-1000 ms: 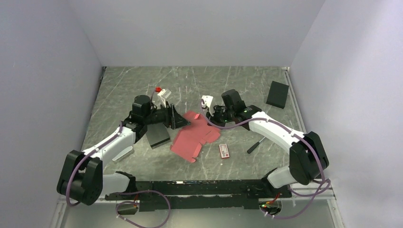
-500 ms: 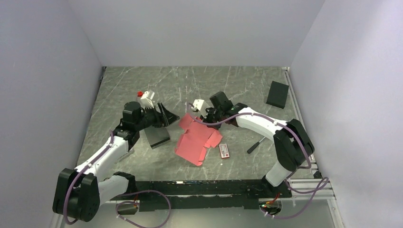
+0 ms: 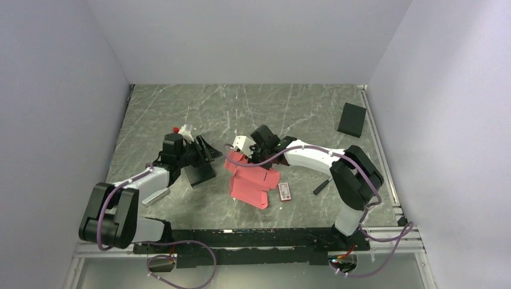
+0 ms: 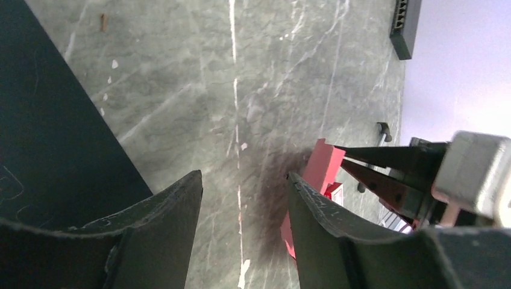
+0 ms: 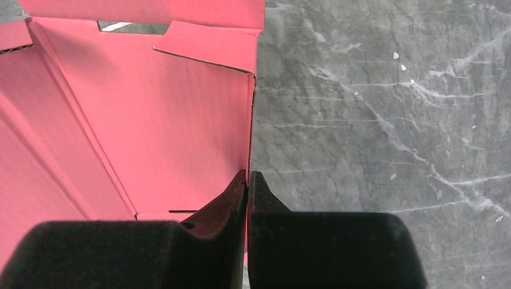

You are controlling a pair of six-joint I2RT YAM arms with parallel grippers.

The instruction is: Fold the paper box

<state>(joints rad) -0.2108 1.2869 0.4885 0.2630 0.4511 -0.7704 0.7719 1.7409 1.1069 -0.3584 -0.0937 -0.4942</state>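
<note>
The paper box (image 3: 253,180) is a red-pink die-cut sheet lying mid-table, its left flap lifted off the surface. My right gripper (image 3: 244,158) is shut on that flap's edge. In the right wrist view the jaws (image 5: 248,174) pinch the thin cardboard edge, with the pink sheet (image 5: 150,108) spreading to the left. My left gripper (image 3: 208,150) hangs just left of the sheet, open, with only bare table between its fingers (image 4: 245,176). The raised flap (image 4: 325,165) shows past its right finger, apart from it.
A dark flat slab (image 3: 199,173) lies under the left gripper. A small red-and-white packet (image 3: 284,191) and a black-handled tool (image 3: 324,183) sit right of the sheet. A larger black box (image 3: 352,119) stands at the far right, by the wall.
The right gripper has lowered the sheet's edge. The left arm has drawn back to the left, and its jaws have narrowed a little.
</note>
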